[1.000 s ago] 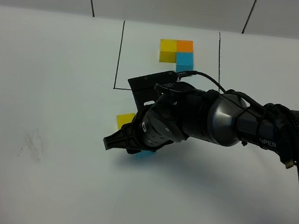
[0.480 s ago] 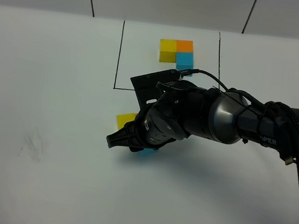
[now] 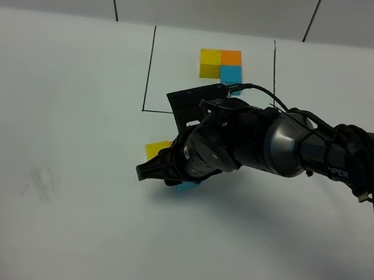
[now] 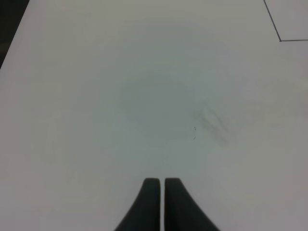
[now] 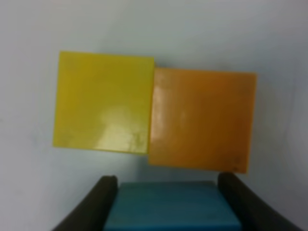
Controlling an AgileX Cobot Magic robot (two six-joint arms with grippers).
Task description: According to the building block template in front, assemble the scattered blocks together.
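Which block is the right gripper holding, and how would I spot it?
Start at the black-outlined rectangle with the template; the right gripper works below it. There a yellow cube and orange cube lie side by side. The light blue cube sits between the fingers, the only one gripped.

Loose cubes: three, namely one yellow cube (image 5: 103,102), one orange cube (image 5: 202,120), one blue cube (image 5: 171,206). One joined template trio (image 3: 221,66). Two tools: right tool (image 5: 166,192), left tool (image 4: 158,185).

Template trio (image 3: 221,65) sits at the far side of the table (image 3: 56,96), inside the outlined rectangle (image 3: 148,67). Nearer, just outside the outline — two loose cubes (image 5: 154,115) side by side, touching, a third (image 5: 171,204) just before them.
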